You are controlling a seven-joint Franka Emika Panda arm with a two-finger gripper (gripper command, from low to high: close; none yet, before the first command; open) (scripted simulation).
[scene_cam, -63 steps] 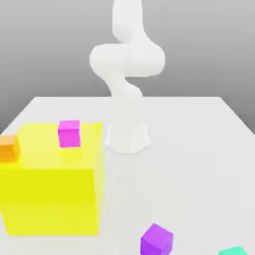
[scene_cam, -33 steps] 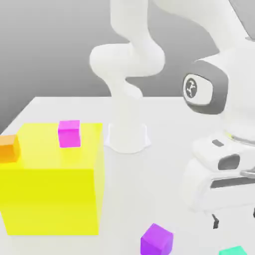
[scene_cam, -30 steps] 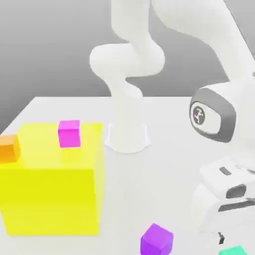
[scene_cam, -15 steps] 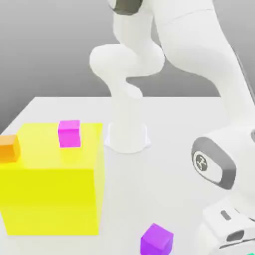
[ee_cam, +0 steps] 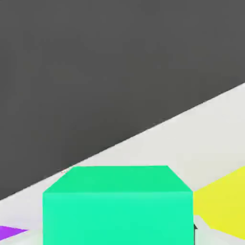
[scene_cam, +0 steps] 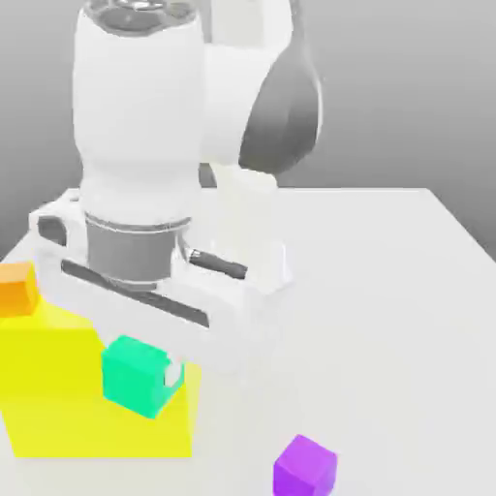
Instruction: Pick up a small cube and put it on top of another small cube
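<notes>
Small teal-green cube [scene_cam: 141,376]: clamped in gripper [scene_cam: 155,373], carried aloft in front of big yellow block [scene_cam: 58,412], clear of surface [scene_cam: 387,320]. Probably light, rigid, matte-faced, not fragile. Best held on opposite flat faces, squarely. Orange cube [scene_cam: 17,288] on block; purple cube [scene_cam: 305,467] on surface.

Simulated tabletop [scene_cam: 387,281] (flat grey backdrop).

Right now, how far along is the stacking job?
Done: the pick. The claw is shut on the teal cube, lifted off the table. In hand: carrying it in front of the yellow block. Left: setting it on another small cube; the orange cube and purple cube sit bare.
</notes>
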